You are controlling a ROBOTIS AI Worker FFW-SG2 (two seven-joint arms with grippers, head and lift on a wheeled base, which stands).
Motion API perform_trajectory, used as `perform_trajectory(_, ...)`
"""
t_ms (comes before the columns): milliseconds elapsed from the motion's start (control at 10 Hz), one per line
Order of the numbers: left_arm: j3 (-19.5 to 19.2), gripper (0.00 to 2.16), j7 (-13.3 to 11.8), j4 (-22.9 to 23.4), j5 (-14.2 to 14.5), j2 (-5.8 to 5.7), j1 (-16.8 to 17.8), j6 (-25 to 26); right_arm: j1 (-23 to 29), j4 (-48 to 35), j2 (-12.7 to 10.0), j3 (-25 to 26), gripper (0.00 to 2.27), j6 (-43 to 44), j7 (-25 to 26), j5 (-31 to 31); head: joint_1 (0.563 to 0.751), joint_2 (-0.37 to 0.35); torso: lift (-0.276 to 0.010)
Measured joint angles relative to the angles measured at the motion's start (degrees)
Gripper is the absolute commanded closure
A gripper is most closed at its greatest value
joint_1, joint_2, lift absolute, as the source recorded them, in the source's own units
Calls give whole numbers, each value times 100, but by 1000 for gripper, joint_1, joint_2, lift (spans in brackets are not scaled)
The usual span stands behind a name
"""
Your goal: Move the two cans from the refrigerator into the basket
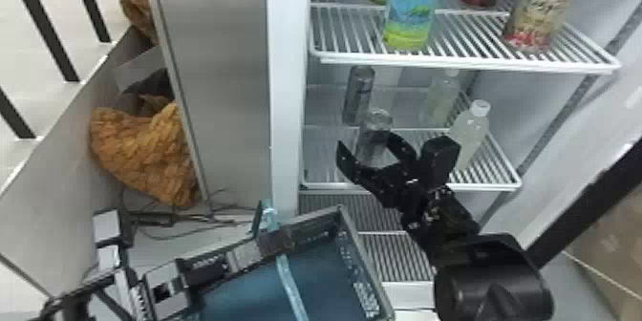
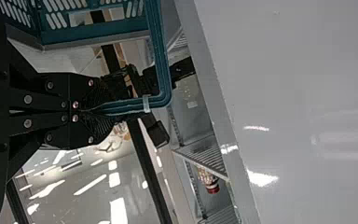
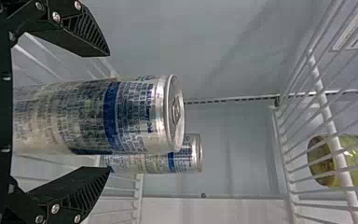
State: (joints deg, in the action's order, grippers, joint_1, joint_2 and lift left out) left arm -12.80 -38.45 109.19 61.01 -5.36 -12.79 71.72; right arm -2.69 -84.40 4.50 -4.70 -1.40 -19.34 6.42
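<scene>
R gripper point(image 3: 108, 111) has its fingers apart, one either side of the front can point(image 3: 88, 116); there's a visible gap at each finger, so no clamp yet. Rear can point(image 3: 182, 161) is beyond those fingertips, on the same shelf point(image 1: 506, 185), a bit to the robot's L. L gripper point(image 2: 91, 110) has its fingers together, clamped on the basket handle point(image 2: 158, 60); basket point(image 1: 363, 258) hangs from them, below & L of the R fingers in head view.

Step now, prob: close on front can. Main risk = uneven close: if one finger lands 1st, it could shove or tip the can, maybe into the rear one. Thin metal, prob smooth: too hard a squeeze dents it, too light lets it slip on the lift. Pulling out, R wrist could clip the clear bottle point(image 1: 470, 131) just beside its fingers, or the can could catch the upper shelf point(image 1: 468, 63) if raised too early. Handle could pivot in L fingers, tilting basket at the drop.
</scene>
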Motion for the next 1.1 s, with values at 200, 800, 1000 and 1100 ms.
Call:
perform_trajectory(200, 0, 1210, 0, 0, 0, 0, 0, 0, -111, 128, 7, -50, 177, 0, 46, 9, 695, -91, -219)
perform_trajectory(800, 12, 1210, 2, -14, 22, -17, -14, 7, -342, 337, 54, -205, 1282, 0, 80, 53, 695, -80, -219)
perform_trajectory(1000, 12, 1210, 2, -14, 23, -20, -14, 11, -214, 170, 68, -143, 1282, 0, 80, 74, 695, -85, -219)
perform_trajectory(1100, 18, 1210, 0, -14, 23, -25, -16, 12, -76, -30, 83, -96, 1280, -1, 80, 95, 695, -90, -219)
